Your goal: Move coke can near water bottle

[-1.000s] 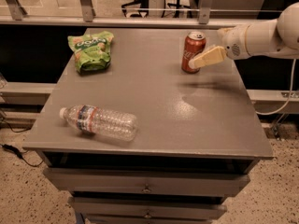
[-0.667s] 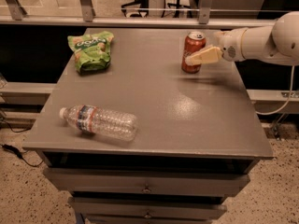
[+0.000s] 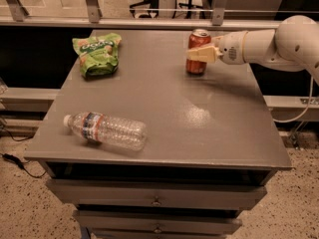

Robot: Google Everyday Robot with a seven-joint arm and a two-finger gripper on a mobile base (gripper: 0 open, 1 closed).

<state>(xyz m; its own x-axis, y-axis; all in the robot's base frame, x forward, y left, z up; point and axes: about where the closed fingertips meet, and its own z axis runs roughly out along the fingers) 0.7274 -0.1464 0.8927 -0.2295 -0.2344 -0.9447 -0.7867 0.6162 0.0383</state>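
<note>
The coke can point(image 3: 196, 66) stands upright near the far right edge of the grey table point(image 3: 199, 118). It is red-orange with a silver top. My gripper point(image 3: 199, 54) reaches in from the right on the white arm and is at the can's mid-height, overlapping its front. The water bottle point(image 3: 107, 131) lies on its side near the table's front left edge, with its white cap pointing left. It is clear and has a red-and-blue label band. The can and the bottle are far apart.
A green snack bag point(image 3: 97, 53) lies at the table's far left. A metal railing point(image 3: 149, 21) runs behind the table. Drawers point(image 3: 157, 198) sit under the tabletop. A cable point(image 3: 294, 116) hangs at the right.
My gripper has moved left and a little up, from beside the can's right side to across its front. The can has moved a little left; the bottle and the bag have not moved.
</note>
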